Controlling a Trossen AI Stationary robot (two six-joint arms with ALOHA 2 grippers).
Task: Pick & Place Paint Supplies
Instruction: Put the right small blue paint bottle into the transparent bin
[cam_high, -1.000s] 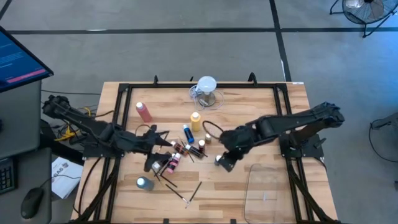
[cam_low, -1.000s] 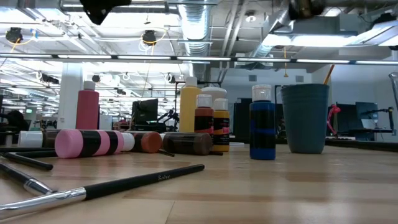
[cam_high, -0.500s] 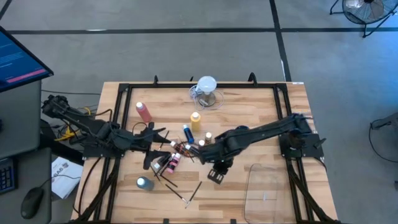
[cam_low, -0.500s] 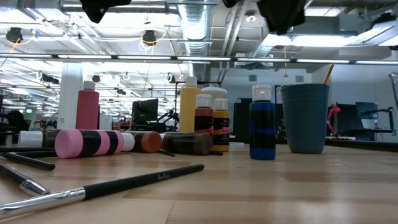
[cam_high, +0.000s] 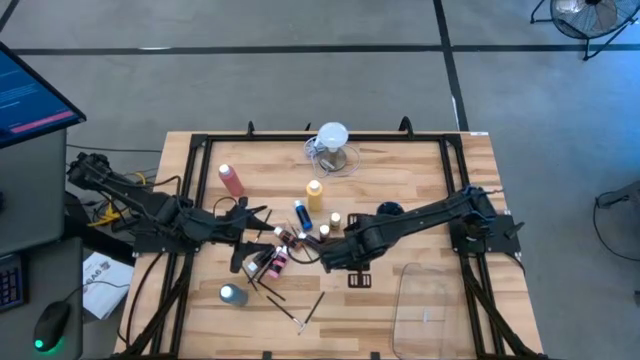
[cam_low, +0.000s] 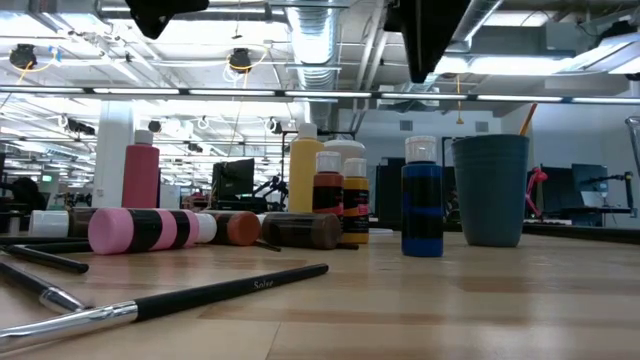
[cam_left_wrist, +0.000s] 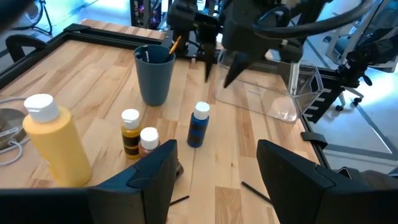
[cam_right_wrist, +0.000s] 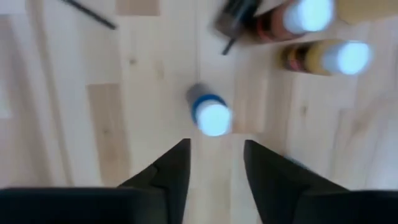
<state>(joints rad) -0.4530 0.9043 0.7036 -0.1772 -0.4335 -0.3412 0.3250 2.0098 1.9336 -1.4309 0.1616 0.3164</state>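
Pale planked wooden table (cam_high: 420, 180), right end effector (cam_right_wrist: 214, 163) fingers apart above round-capped blue paint bottle (cam_right_wrist: 208, 112), left end effector (cam_left_wrist: 214, 163) likewise spread

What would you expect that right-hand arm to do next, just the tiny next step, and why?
Probably a small nudge to centre the right claw, then lower it straight down. Its fingers are spread and hold nothing, and the small blue bottle with a white cap stands upright just beyond the fingertips, not yet between them. The left claw hangs open over the table's left side.
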